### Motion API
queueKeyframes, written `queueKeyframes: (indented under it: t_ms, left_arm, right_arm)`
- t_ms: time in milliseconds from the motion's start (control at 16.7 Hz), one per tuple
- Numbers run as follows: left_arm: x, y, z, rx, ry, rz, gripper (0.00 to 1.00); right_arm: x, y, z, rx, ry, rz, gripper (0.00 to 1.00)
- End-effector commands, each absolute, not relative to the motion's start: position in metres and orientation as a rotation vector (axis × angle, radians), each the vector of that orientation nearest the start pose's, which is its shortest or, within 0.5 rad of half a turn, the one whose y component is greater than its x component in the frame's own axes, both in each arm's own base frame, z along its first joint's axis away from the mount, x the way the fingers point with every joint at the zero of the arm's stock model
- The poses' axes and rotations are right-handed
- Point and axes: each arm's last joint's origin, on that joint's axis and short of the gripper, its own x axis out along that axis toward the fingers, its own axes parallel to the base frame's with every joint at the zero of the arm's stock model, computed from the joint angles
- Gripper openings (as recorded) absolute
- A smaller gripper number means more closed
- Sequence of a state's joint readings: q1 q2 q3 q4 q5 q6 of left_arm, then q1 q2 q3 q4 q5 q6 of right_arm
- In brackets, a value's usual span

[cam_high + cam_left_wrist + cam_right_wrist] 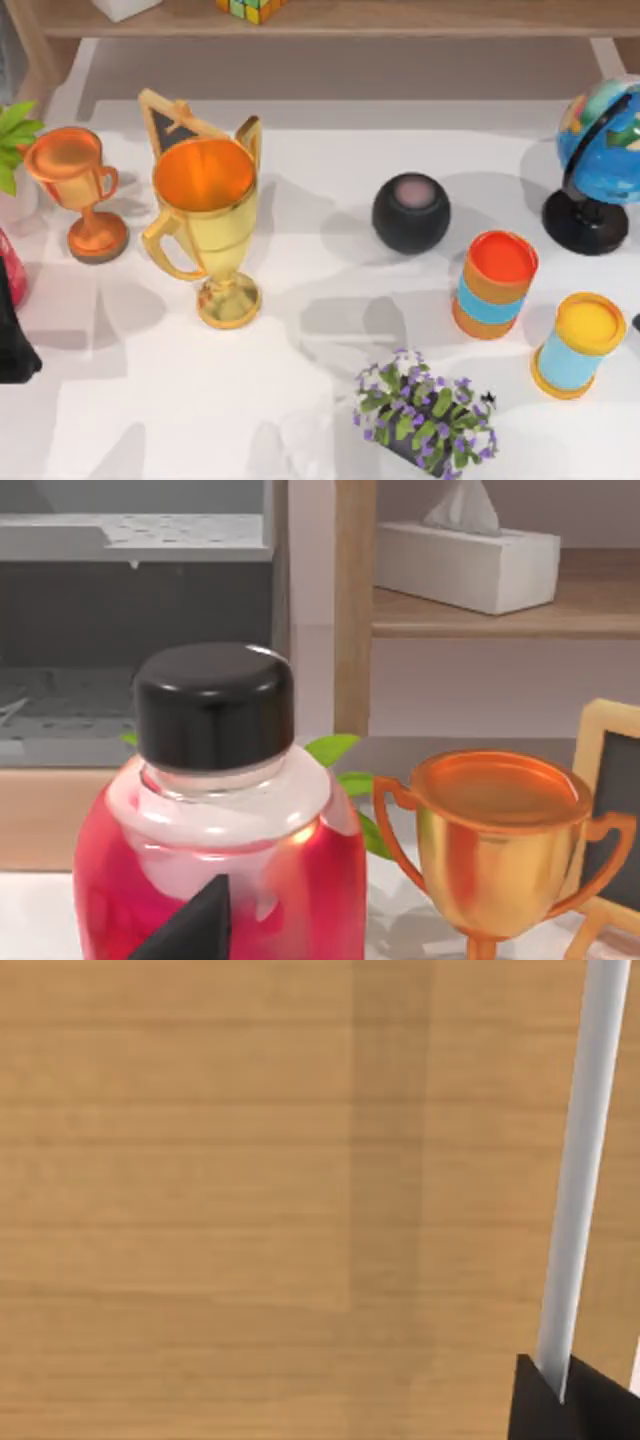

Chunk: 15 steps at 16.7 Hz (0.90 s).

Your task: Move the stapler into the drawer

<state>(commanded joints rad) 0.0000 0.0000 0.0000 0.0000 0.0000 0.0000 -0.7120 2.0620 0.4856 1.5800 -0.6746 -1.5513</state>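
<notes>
I could not tell where the stapler lay, nor whether the left end effector (195, 928) by the red bottle (215, 880) or the right end effector (570, 1410) was apart or together, but I judged the stapler stiff, weighty and best gripped across its narrow middle.

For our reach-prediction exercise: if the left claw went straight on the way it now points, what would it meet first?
Most likely the red bottle with the black cap, which stands directly ahead and close in the left wrist view; the copper trophy stands off to one side.
</notes>
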Motion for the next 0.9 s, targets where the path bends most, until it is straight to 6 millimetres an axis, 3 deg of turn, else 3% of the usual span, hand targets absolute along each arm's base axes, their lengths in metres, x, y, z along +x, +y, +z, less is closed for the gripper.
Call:
queueKeyframes:
  t_ms: [600, 900]
  left_arm:
    - [0.1057, -0.0012, 0.1600, 0.000, 0.000, 0.000, 1.00]
    - [0.1057, -0.0012, 0.1600, 0.000, 0.000, 0.000, 1.00]
  right_arm:
    - [0.2407, -0.1797, 0.0865, -1.564, 0.016, -0.006, 0.98]
    - [0.2407, -0.1797, 0.0865, -1.564, 0.016, -0.006, 1.00]
